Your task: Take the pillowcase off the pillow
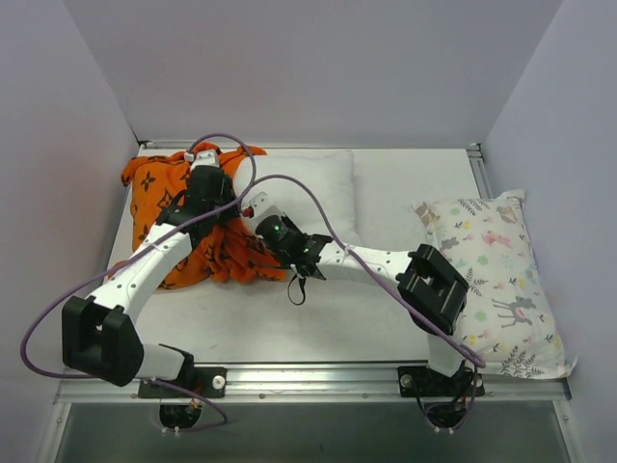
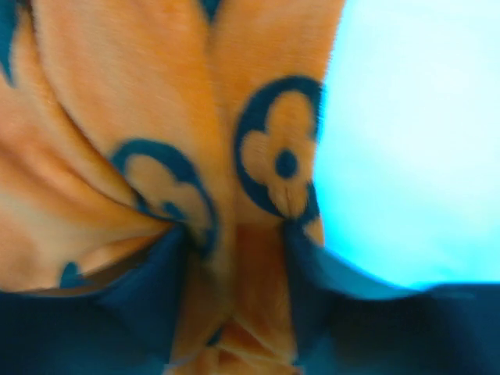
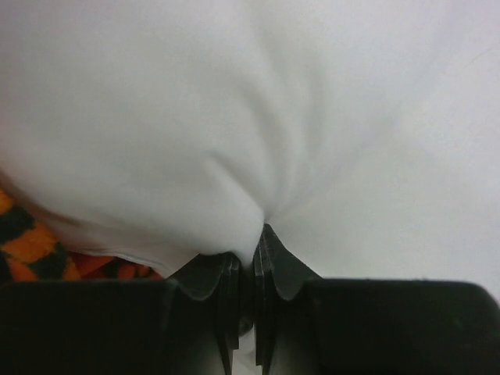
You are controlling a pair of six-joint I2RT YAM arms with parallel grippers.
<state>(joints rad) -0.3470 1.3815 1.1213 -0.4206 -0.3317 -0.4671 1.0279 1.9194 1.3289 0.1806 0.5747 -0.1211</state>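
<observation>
From where I stand, the left gripper (image 2: 233, 312) is open over the orange pillowcase (image 1: 147, 183), no cloth gripped between its fingers, toward the far left of the table (image 1: 405, 183). The right gripper (image 3: 255, 262) is closed tight on a pinch of the white pillow (image 1: 323, 188) itself, just beside the edge where the bunched cover begins. The pillowcase is crumpled in a heap over the pillow's left end, while the pillow's right part lies bare. How much of it sits inside the cover I cannot tell under the arms. A smaller animal-print pillow (image 1: 492, 275) lies well apart on the right.

This looks to me like the pulling-apart step, with one arm anchoring the pillow and the other drawing the cover off. To do it well, the right grip should hold firm or ease rightward, and the left should draw the cloth leftward along the pillow's length, low and steady. Lifting would likely drag the pillow along. If the left pinch catches pillow inside the fold, the cover may jam
</observation>
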